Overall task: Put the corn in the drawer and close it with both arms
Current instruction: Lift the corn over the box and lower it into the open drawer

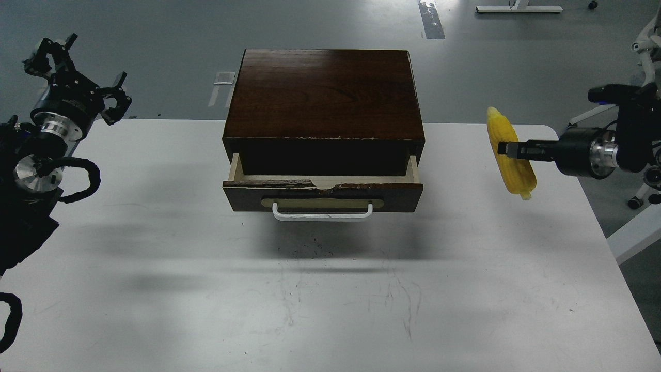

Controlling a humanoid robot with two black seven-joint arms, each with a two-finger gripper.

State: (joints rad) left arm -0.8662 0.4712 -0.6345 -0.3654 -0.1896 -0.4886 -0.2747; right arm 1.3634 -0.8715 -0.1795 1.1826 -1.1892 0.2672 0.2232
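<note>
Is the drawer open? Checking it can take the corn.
Open: the drawer is pulled partway out of its cabinet, pale inner sides showing.

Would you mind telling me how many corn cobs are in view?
1. The corn is held by the right gripper above the table's right side; the drawer's dark interior could hide more.

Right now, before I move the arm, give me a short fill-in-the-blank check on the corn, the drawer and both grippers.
1. The corn is held in the ____ gripper.
2. The drawer of the wooden box stands partly ____.
3. The left gripper holds ____.
4. The corn hangs to the ____ of the box, off the table.

Missing words: right; open; nothing; right
</note>
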